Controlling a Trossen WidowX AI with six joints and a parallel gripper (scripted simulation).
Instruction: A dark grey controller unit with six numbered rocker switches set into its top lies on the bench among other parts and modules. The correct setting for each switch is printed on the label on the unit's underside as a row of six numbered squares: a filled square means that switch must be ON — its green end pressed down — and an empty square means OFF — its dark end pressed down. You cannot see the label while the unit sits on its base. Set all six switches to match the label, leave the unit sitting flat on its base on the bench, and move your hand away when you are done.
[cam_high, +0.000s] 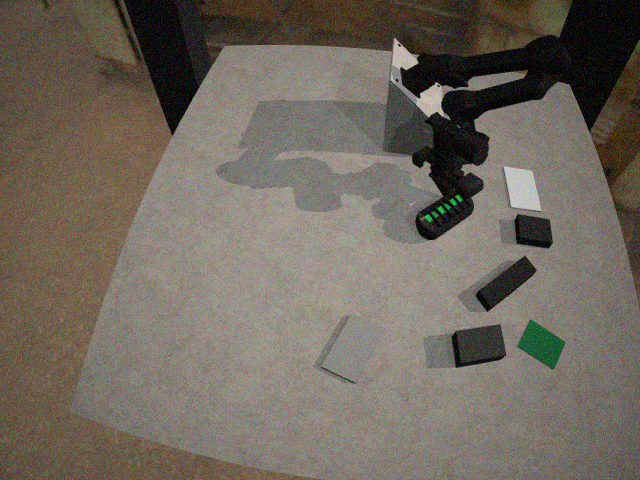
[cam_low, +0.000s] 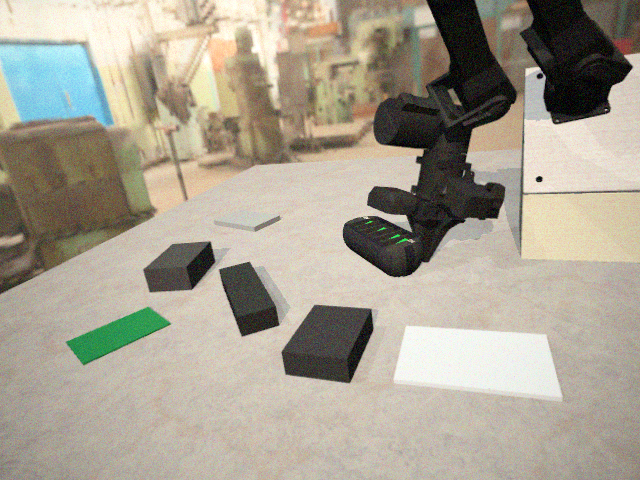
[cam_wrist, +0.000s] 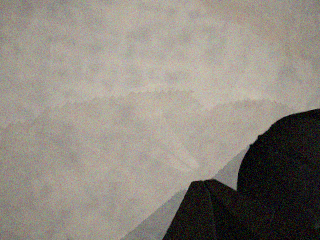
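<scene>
The dark grey controller unit (cam_high: 433, 230) (cam_low: 397, 259) rests on the bench with its switches facing up. A row of green switch ends shows along its far side in the top view, with dark ends on the near side. Which ends are pressed down is too small to tell. The label underneath is hidden. My gripper (cam_high: 446, 191) (cam_low: 425, 255) (cam_wrist: 202, 183) is shut and empty. Its fingertips are low, close beside the unit's far side; whether they touch it is unclear. In the wrist view, a dark rounded shape (cam_wrist: 287, 167) at the right looks like the unit's end.
The arm is mounted on a large panel-topped box (cam_high: 405, 121) (cam_low: 573, 224). A white plate (cam_high: 522, 189) (cam_low: 478, 361), three dark blocks (cam_high: 533, 230) (cam_high: 506, 283) (cam_high: 479, 345), a green board (cam_high: 541, 344) (cam_low: 117, 334) and a grey plate (cam_high: 353, 348) (cam_low: 248, 220) lie on the bench.
</scene>
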